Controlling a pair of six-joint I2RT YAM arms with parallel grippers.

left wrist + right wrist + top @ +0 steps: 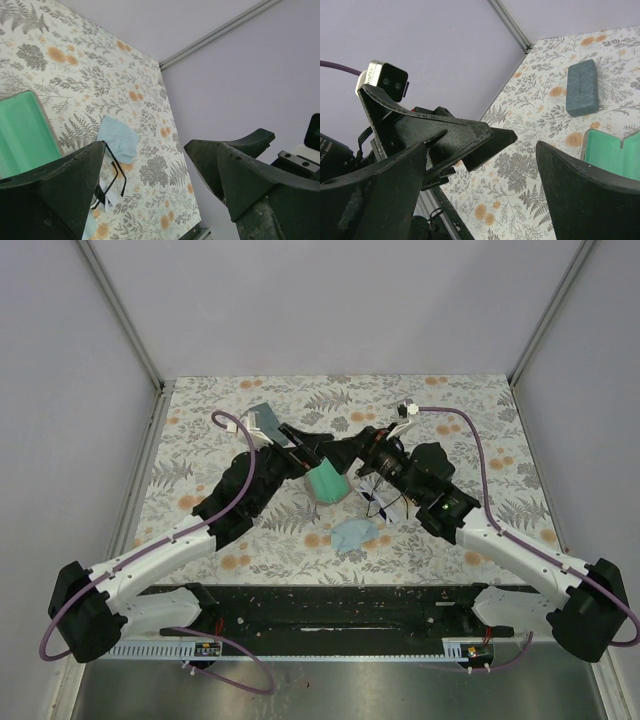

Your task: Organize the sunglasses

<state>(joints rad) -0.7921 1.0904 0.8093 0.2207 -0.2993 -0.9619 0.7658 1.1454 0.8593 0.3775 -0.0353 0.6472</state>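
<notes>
The sunglasses (377,502), thin and black-framed with a white tag, lie on the floral tabletop just right of an open case with a green lining (327,483). In the left wrist view the sunglasses (114,176) show beside my left finger, between the green lining (22,135) and a light blue cloth (118,139). My left gripper (324,451) hangs open and empty above the green case. My right gripper (352,446) is open too, holds nothing, and faces the left one tip to tip above the table. The right wrist view shows the left gripper's fingers (470,137) close in front.
A shut slate-blue case (267,421) lies behind the left arm, also in the right wrist view (582,88). A light blue cloth (353,535) sits near the front edge. Grey walls with metal corner posts enclose the table (470,400).
</notes>
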